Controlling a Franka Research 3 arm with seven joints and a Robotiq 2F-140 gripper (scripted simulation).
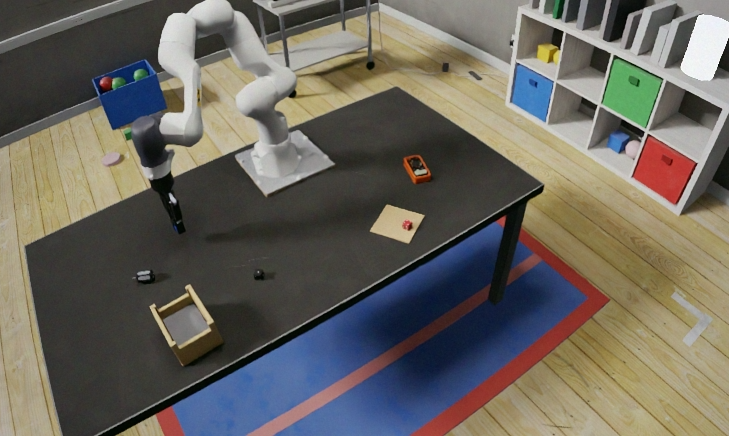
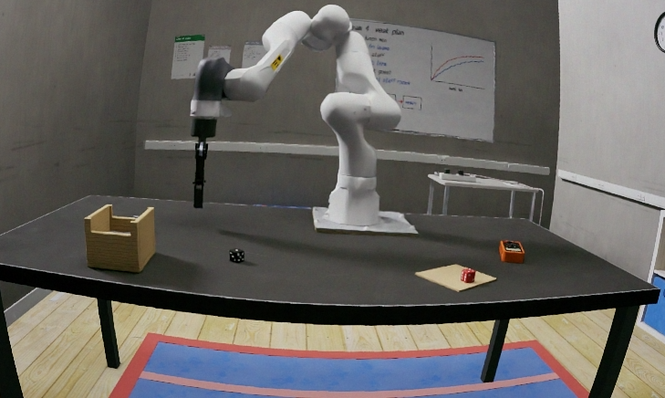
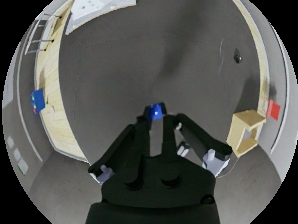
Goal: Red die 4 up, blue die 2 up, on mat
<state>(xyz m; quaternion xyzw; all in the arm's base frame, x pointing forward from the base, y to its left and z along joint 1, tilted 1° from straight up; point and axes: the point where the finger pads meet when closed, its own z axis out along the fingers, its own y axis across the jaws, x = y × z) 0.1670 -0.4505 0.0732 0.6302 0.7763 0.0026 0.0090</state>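
Observation:
My gripper (image 1: 178, 229) (image 2: 197, 204) is shut on the blue die (image 3: 156, 111), which shows between the fingertips in the wrist view. It hangs above the table, pointing down, left of the arm's base. The red die (image 1: 407, 224) (image 2: 467, 275) sits on the tan square mat (image 1: 387, 216) (image 2: 436, 274), toward one side. The black die (image 1: 258, 274) (image 2: 236, 256) (image 3: 237, 58) rests on the bare table between the mat and the wooden box. The top numbers of the red and blue dice are too small to read.
An open wooden box (image 1: 208, 338) (image 2: 146, 242) (image 3: 236, 135) stands at the left front. A small black and grey object (image 1: 145, 276) lies behind it. An orange meter (image 1: 416, 168) (image 2: 512, 253) lies beyond the mat. The arm's base plate (image 1: 313, 157) is at the back edge.

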